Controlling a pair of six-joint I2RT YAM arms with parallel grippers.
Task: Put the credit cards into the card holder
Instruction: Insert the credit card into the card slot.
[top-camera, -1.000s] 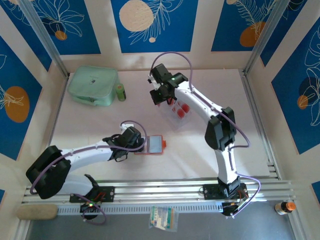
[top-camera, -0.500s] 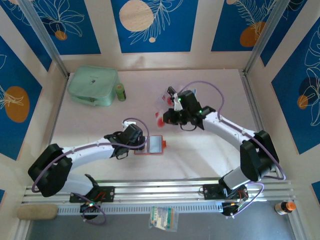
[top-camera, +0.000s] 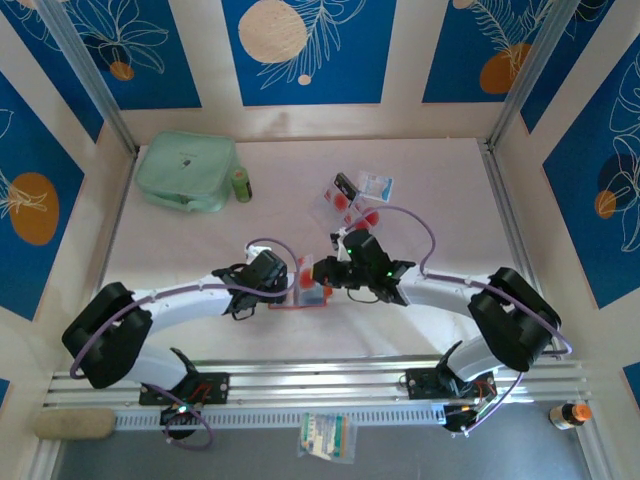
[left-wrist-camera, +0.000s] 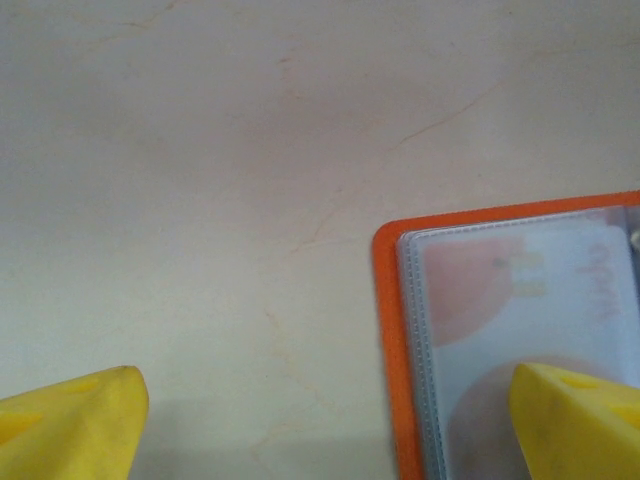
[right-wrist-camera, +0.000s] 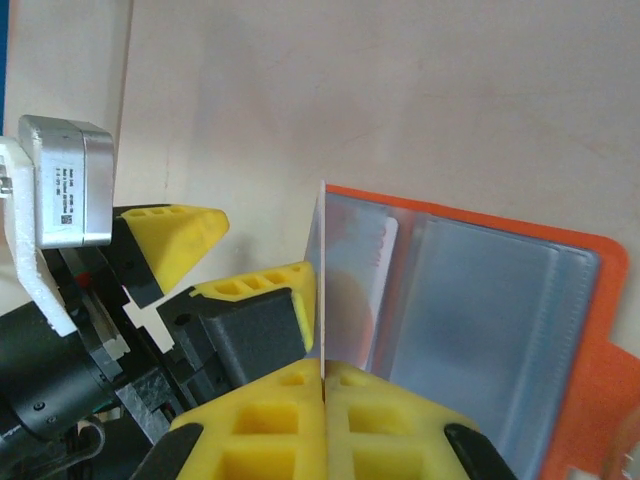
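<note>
The orange card holder (top-camera: 312, 298) lies open on the table, its clear sleeves (left-wrist-camera: 520, 310) facing up with a red-marked card inside. My left gripper (top-camera: 287, 288) stands open astride the holder's left edge (left-wrist-camera: 385, 350), one yellow fingertip (left-wrist-camera: 580, 420) over the sleeve page and the other (left-wrist-camera: 70, 420) on bare table. My right gripper (right-wrist-camera: 325, 375) is shut on a credit card (right-wrist-camera: 322, 270), held edge-on and upright just above the holder's left page (right-wrist-camera: 480, 310), close to the left gripper's fingers (right-wrist-camera: 260, 290). More credit cards (top-camera: 352, 203) lie at the back of the table.
A mint-green zip pouch (top-camera: 187, 172) and a small green bottle (top-camera: 241, 184) sit at the back left. Metal frame rails (top-camera: 515, 240) run along the table's sides and front. A printed packet (top-camera: 326, 437) lies below the front rail.
My right arm has swung from the card pile at the back down to the card holder, carrying a card. The left gripper has stayed at the holder.
</note>
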